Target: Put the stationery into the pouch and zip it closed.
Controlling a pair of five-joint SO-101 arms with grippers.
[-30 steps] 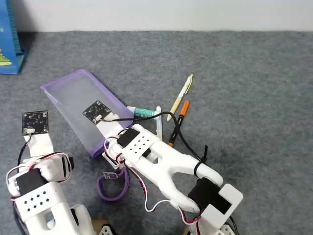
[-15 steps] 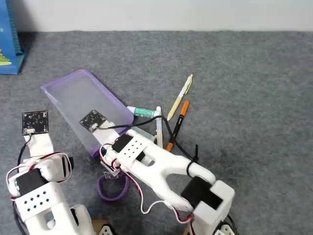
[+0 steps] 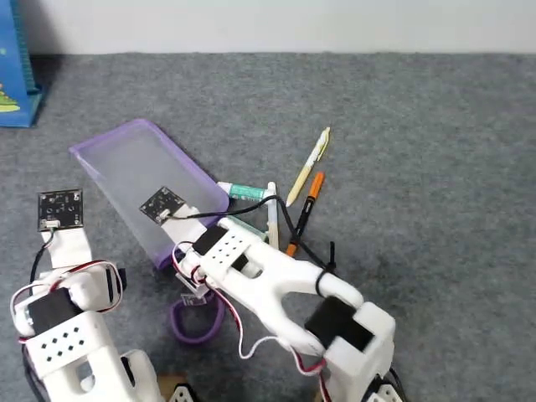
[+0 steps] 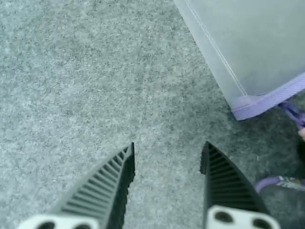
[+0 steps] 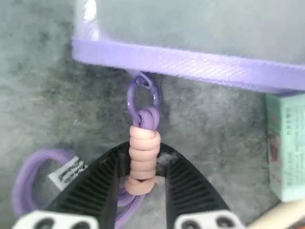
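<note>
A translucent purple pouch [image 3: 138, 180] lies flat on the grey carpet, left of centre. Its peach zipper pull [image 5: 143, 157] hangs from a purple ring [image 5: 141, 93] at the pouch's near end. My right gripper [image 5: 143, 153] is shut on that pull. The right arm [image 3: 260, 276] lies across the carpet to that near corner. Right of the pouch lie a cream pen [image 3: 308, 163], an orange-and-black pen [image 3: 301, 213], a white pen [image 3: 271, 211] and a teal item [image 3: 243, 191]. My left gripper [image 4: 167, 160] hangs open over bare carpet beside the pouch's corner [image 4: 252, 102].
A purple wrist strap [image 3: 197, 322] loops on the carpet by the pouch's near end. A boxed eraser [image 5: 285, 143] lies beside the pouch edge. A blue box [image 3: 15, 67] stands at the far left. The left arm [image 3: 63, 327] sits at the near left.
The right arm has swung a little to the left and nearer, carrying its gripper along the pouch's near end. The pouch, the pens and the left arm have kept still.
</note>
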